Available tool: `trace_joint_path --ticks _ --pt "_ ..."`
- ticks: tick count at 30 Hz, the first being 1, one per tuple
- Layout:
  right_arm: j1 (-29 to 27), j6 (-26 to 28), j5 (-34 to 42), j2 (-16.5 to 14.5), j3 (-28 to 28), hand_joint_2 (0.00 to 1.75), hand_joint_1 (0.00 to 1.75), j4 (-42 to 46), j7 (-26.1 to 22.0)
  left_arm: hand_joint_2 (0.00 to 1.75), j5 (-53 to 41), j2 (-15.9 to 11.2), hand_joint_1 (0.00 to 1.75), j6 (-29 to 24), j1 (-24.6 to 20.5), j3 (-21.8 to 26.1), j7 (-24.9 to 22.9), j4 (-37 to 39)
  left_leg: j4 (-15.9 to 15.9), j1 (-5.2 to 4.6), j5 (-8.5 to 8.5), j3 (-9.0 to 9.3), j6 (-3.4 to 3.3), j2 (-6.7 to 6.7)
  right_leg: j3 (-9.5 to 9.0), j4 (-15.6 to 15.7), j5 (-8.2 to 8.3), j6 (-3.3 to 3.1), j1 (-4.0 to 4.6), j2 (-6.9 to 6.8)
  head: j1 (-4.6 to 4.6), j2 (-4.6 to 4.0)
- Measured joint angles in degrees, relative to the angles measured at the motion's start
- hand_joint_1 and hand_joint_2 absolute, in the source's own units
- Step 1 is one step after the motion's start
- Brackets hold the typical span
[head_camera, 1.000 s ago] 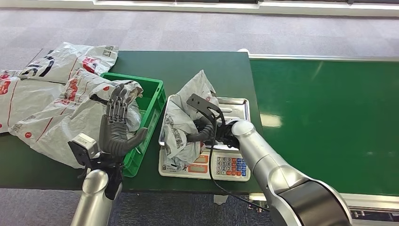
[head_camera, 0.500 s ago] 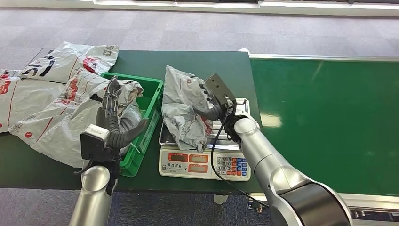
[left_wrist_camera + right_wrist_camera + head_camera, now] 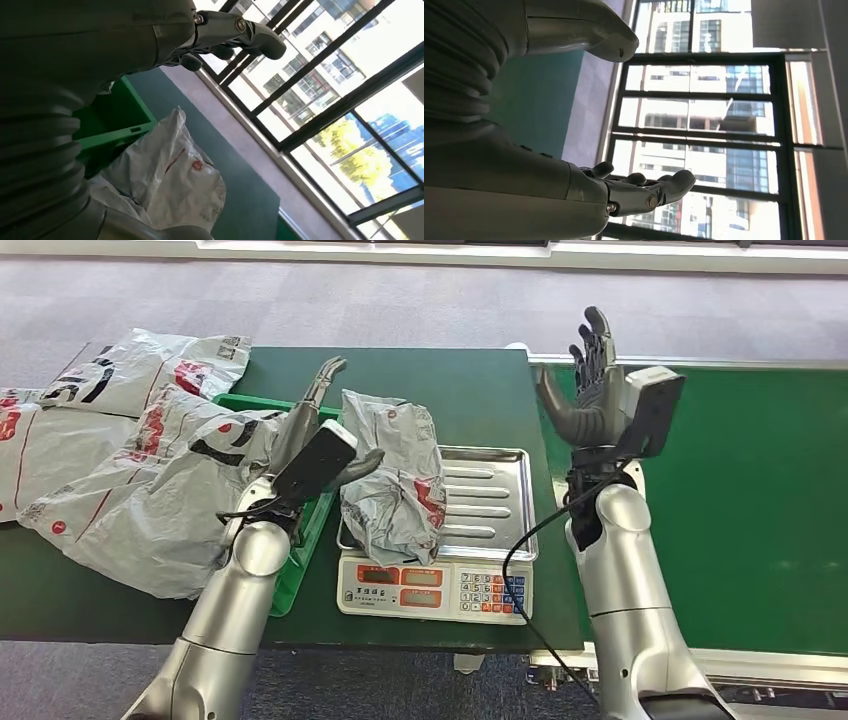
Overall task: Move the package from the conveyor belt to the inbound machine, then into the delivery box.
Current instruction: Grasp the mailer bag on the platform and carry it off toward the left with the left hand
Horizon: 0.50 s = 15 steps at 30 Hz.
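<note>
The grey crumpled package (image 3: 393, 485) with red marks lies on the left part of the scale's steel tray (image 3: 493, 502). My left hand (image 3: 318, 438) is right beside it on its left, over the green crate's rim. Its fingers are stretched out and its thumb reaches to the package's side. The left wrist view shows the fingers (image 3: 235, 32) spread with nothing in them, above a pale package (image 3: 172, 177). My right hand (image 3: 590, 385) is raised high over the conveyor belt's (image 3: 720, 470) left edge, fingers apart and empty. The right wrist view shows the same fingers (image 3: 646, 192).
The scale (image 3: 440, 588) with its keypad stands at the table's front edge. The green crate (image 3: 300, 545) to its left holds a grey bag (image 3: 225, 440). Several more bags (image 3: 90, 430) are piled on the table's left side. A black cable (image 3: 515, 580) hangs by my right forearm.
My right hand has let go of the package and swung up and to the right, over the belt's edge. My left hand has moved from the crate to the package's side.
</note>
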State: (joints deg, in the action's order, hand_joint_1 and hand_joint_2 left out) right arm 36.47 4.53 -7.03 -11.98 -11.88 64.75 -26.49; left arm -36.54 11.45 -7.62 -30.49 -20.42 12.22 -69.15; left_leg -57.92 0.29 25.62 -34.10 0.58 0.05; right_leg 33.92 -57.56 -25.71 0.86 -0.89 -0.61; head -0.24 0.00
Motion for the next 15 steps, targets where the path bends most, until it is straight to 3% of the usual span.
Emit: trace_joint_path --ticks 3,9,15 --pt "-5.80 4.92 -1.41 1.10 1.26 1.75 0.00 6.24 -4.26 1.75 -5.23 0.65 0.00 1.45 -2.46 -1.53 -4.59 5.65 0.00 -0.01 0.02 -0.03 -0.01 0.01 0.04 0.01 0.00 0.00 -0.01 0.02 0.00 0.00" --pt "-15.42 21.28 -6.45 2.82 2.27 1.75 0.00 17.16 -9.52 1.75 -14.05 1.36 0.00 7.33 -6.91 -3.21 -11.64 19.83 0.04 -0.01 0.06 -0.05 0.03 0.19 0.11 0.00 -0.02 0.00 0.01 0.17 0.03 -0.01" --pt "-21.49 24.58 -6.90 4.42 2.49 1.75 0.00 23.15 -10.27 1.75 -15.70 1.83 0.00 8.38 -9.46 -3.37 -12.07 29.44 0.06 0.00 0.08 -0.07 0.06 0.37 0.19 -0.01 0.00 -0.01 0.00 0.37 0.05 -0.01"
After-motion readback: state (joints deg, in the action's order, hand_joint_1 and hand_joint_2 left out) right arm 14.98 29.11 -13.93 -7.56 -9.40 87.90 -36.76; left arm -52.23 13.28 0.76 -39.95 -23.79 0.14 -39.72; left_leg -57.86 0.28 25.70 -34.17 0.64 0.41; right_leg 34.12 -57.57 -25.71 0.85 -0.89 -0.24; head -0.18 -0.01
